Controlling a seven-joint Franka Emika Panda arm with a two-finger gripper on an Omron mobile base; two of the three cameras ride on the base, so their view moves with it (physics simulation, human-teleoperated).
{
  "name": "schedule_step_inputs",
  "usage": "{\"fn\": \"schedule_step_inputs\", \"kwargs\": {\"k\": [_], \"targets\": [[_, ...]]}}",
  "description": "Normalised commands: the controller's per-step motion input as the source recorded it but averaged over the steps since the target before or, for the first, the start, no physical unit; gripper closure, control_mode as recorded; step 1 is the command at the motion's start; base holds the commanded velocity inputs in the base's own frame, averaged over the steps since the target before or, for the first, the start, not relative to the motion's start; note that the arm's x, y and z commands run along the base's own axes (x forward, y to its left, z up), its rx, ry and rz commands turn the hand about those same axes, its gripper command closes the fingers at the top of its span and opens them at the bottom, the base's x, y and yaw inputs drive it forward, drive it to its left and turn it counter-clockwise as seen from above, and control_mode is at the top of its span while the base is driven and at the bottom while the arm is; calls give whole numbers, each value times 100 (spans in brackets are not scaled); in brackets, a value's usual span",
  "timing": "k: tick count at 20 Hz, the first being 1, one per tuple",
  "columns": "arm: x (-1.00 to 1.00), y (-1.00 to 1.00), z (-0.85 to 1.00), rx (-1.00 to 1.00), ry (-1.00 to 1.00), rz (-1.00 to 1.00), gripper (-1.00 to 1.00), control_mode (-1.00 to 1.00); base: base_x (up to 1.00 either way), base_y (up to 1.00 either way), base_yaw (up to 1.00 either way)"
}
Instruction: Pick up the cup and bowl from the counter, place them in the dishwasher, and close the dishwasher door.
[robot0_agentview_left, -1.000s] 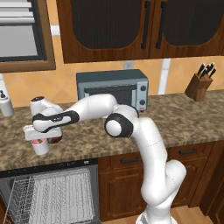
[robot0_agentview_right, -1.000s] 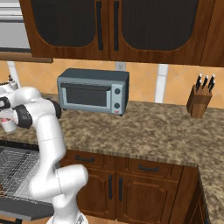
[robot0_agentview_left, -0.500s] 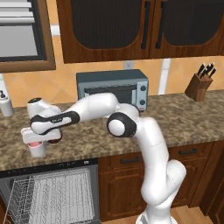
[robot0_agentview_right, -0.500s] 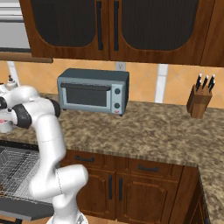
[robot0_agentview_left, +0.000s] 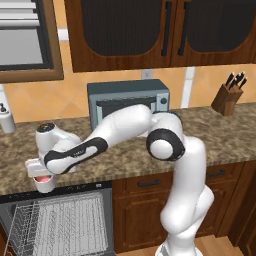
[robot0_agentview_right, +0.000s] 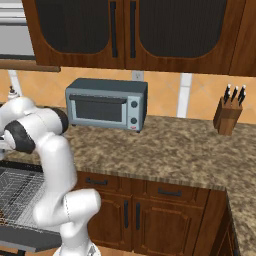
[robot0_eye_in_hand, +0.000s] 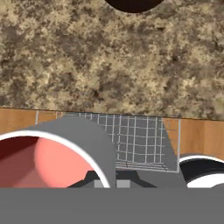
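Note:
My gripper (robot0_agentview_left: 42, 175) is shut on the cup (robot0_agentview_left: 44, 184), white-grey outside and pink-red inside. I hold it at the counter's front edge (robot0_agentview_left: 125, 162), just above the open dishwasher and its wire rack (robot0_agentview_left: 65, 225). The hand view has the cup (robot0_eye_in_hand: 52, 164) at lower left. Beyond it are the rack (robot0_eye_in_hand: 135, 140) and the speckled counter (robot0_eye_in_hand: 109, 57). The dark brown bowl (robot0_eye_in_hand: 133, 3) peeks in at that view's top edge. The dishwasher door (robot0_agentview_right: 30, 239) lies folded down, with the rack (robot0_agentview_right: 20, 192) above it.
A grey toaster oven (robot0_agentview_left: 127, 102) stands at the back of the counter behind my arm. A white dispenser bottle (robot0_agentview_left: 6, 120) is at far left and a knife block (robot0_agentview_left: 229, 95) at far right. Dark wood cabinets (robot0_agentview_left: 150, 205) flank the dishwasher.
My gripper has carried the cup left and toward the counter's front edge, and slightly lower, so it now hangs over the dishwasher rack.

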Motion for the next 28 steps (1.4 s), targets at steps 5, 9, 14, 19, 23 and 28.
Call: {"fn": "schedule_step_inputs", "kwargs": {"k": [5,9,14,19,23,28], "targets": [[-59,-30,0,7,-2,0,100,-100,0,0,0],[-46,-22,-6,3,2,0,100,-100,0,0,0],[-53,0,-4,1,0,0,100,-100,0,0,0],[-45,0,0,0,0,0,100,-100,0,0,0],[-8,-6,0,0,0,0,100,-100,0,0,0],[0,-1,-4,0,1,0,100,-100,0,0,0]]}}
